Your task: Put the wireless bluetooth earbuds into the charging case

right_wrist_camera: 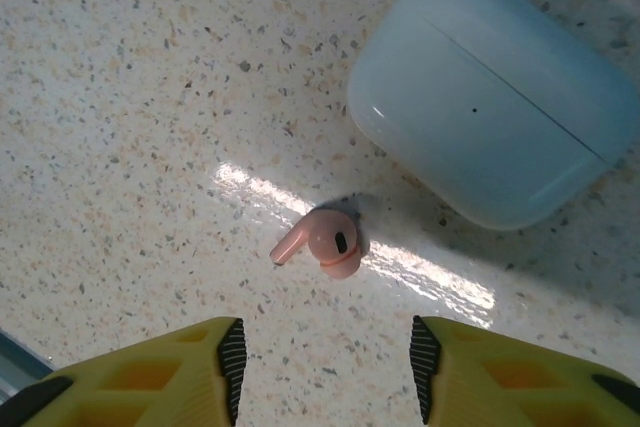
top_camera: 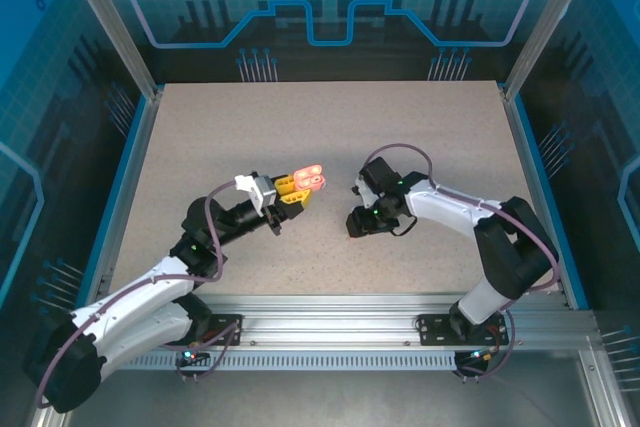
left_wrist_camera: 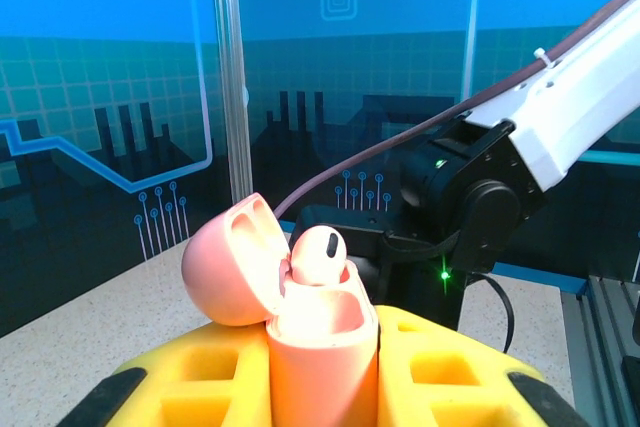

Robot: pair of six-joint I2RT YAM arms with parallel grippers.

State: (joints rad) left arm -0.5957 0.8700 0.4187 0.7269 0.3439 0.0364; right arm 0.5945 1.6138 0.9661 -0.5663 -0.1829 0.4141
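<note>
Speckled tabletop (top_camera: 300, 117) spreads under both arms in the overhead view, where we see the left gripper (top_camera: 293, 192) pinching the pink charging case (top_camera: 310, 179) and the right gripper (top_camera: 358, 224) nose-down near the middle. From the left wrist, that case stands upright between yellow fingers (left_wrist_camera: 200, 377), its lid (left_wrist_camera: 225, 267) swung back and a seated pink earbud (left_wrist_camera: 320, 252) head-up inside. From the right wrist, the fingers (right_wrist_camera: 225, 352) are spread with nothing between them. The loose pink earbud (right_wrist_camera: 330, 242) lies on the table just beyond them, near a closed pale case (right_wrist_camera: 500, 97). Its long axis runs nearly finger to finger, stem aimed at the view's left side. We judge that a pinch along that axis, stem tip against rounded head, could make it pivot or squirt free, and a deep reach could nudge the pale case.
</note>
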